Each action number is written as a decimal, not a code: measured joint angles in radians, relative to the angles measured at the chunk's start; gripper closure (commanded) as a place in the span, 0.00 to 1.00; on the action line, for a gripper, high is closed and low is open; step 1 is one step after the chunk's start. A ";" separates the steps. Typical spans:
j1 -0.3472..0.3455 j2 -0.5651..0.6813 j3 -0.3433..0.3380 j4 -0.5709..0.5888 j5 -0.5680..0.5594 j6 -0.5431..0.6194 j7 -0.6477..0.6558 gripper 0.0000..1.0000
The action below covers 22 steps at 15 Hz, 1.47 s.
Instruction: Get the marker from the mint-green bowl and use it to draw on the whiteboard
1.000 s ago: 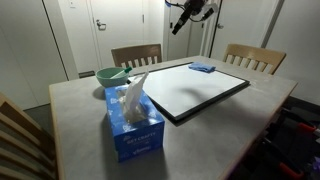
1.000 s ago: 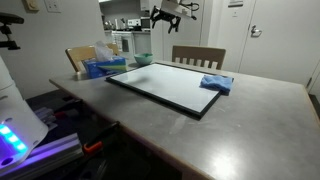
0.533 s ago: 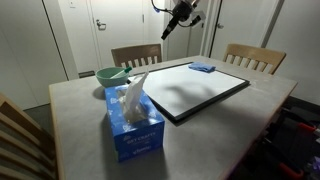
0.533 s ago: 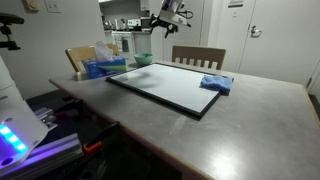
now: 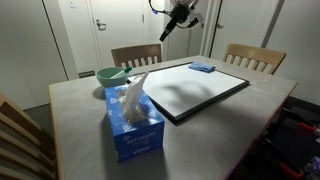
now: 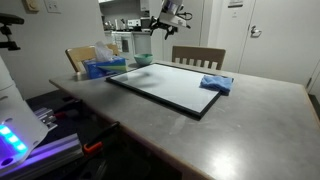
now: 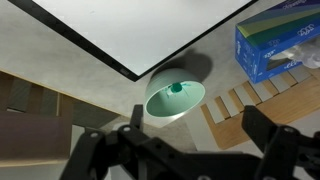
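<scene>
The gripper (image 5: 165,32), jaws apart, is hovering high up, to one side of the mint-green bowl (image 7: 175,101); descending, it should be centring on the marker (image 7: 176,88).

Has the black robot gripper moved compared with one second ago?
Yes: in an exterior view the gripper shifted leftward, toward the round mint-green bowl.

Gripper (image 5: 166,30) high above the table (image 5: 80,110), open air beneath it, mint-green bowl (image 7: 175,100) unobstructed from above, tall tissue box (image 5: 134,122) near one side of it, chair back (image 5: 135,54) close behind, whiteboard (image 5: 196,90) lying flat alongside, blue cloth (image 5: 202,68) low on its far corner.
</scene>
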 measured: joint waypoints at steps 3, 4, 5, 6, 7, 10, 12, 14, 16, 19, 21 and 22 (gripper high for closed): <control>0.003 0.046 0.027 0.019 -0.008 0.022 -0.023 0.00; 0.005 0.070 0.036 0.033 -0.016 0.032 -0.028 0.00; 0.008 0.097 0.044 0.049 -0.030 0.039 -0.029 0.00; 0.013 0.124 0.050 0.068 -0.048 0.048 -0.029 0.00; 0.016 0.150 0.058 0.086 -0.063 0.059 -0.029 0.00; 0.019 0.219 0.087 0.133 -0.098 0.105 -0.029 0.00; 0.020 0.251 0.107 0.159 -0.107 0.137 -0.029 0.00; 0.020 0.277 0.129 0.181 -0.120 0.160 -0.029 0.00; 0.020 0.298 0.151 0.200 -0.122 0.179 -0.029 0.00; 0.020 0.319 0.174 0.209 -0.124 0.216 0.000 0.00; 0.019 0.319 0.176 0.209 -0.125 0.215 0.000 0.00; 0.018 0.319 0.176 0.209 -0.125 0.215 0.000 0.00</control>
